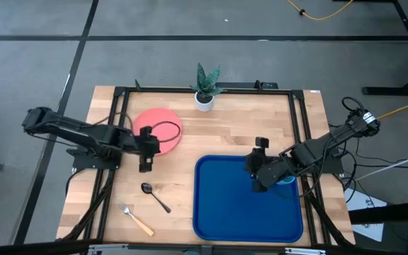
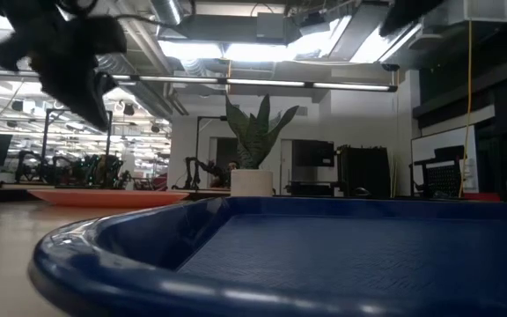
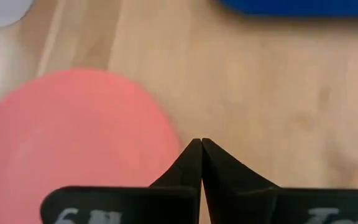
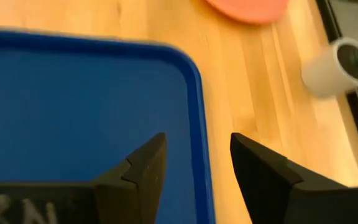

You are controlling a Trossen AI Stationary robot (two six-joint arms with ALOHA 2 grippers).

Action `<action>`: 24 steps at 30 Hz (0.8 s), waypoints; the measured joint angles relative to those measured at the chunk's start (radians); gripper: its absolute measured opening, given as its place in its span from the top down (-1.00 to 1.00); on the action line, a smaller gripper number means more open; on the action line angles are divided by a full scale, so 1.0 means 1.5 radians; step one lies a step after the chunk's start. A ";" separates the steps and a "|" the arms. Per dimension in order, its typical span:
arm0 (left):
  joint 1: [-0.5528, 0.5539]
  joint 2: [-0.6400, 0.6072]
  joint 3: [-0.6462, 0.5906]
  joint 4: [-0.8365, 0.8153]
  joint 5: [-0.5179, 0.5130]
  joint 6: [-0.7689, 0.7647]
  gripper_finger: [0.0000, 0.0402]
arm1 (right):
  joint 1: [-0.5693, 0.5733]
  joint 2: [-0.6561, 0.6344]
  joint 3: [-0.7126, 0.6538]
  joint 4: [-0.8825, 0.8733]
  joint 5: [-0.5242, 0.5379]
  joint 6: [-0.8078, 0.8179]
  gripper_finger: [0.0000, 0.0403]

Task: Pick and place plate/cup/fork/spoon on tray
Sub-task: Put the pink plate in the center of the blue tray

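Observation:
The salmon-pink plate (image 1: 158,128) lies flat on the table's far left part and also shows in the left wrist view (image 3: 73,143). My left gripper (image 1: 145,157) is shut and empty, raised above the table just beside the plate's near edge (image 3: 201,143). The deep-blue tray (image 1: 225,205) lies at the near right. My right gripper (image 1: 255,170) is open and empty above the tray's far part (image 4: 197,149). The light-blue cup (image 1: 287,180) stands at the tray's right side, mostly hidden by the right arm. The dark spoon (image 1: 155,195) and the tan-handled fork (image 1: 134,219) lie on the table left of the tray.
A white pot with a green plant (image 1: 205,91) stands at the table's far edge, also seen in the right wrist view (image 4: 331,65). A black frame (image 1: 297,127) runs along the table's edges. Bare wood lies between the plate and the tray.

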 joint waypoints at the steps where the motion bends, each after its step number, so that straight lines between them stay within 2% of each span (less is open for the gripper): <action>1: 0.000 0.015 0.000 0.000 -0.015 -0.002 1.00 | 0.000 0.000 0.000 -0.016 0.000 0.010 0.10; 4: 0.000 0.047 0.000 0.001 -0.054 0.003 0.97 | 0.000 0.000 0.000 -0.054 0.000 0.038 0.10; 7: 0.000 0.070 0.000 0.002 -0.056 0.004 0.95 | 0.000 0.000 0.000 -0.067 0.000 0.055 0.10; 13: -0.002 0.088 0.000 0.000 0.044 0.021 0.97 | 0.000 0.000 0.000 -0.067 0.000 0.054 0.10; 16: -0.001 0.087 0.000 0.000 0.045 0.020 0.99 | 0.000 0.000 0.000 -0.067 0.000 0.055 0.10; 19: -0.003 0.087 0.000 0.000 0.052 -0.028 0.99 | 0.000 0.000 0.000 -0.067 0.000 0.056 0.10; 21: -0.007 0.087 0.000 0.001 0.044 -0.039 0.97 | 0.000 0.000 0.000 -0.067 0.001 0.056 0.10; 24: -0.025 0.089 0.000 0.005 -0.015 -0.056 0.91 | 0.000 0.000 0.000 -0.067 0.000 0.056 0.10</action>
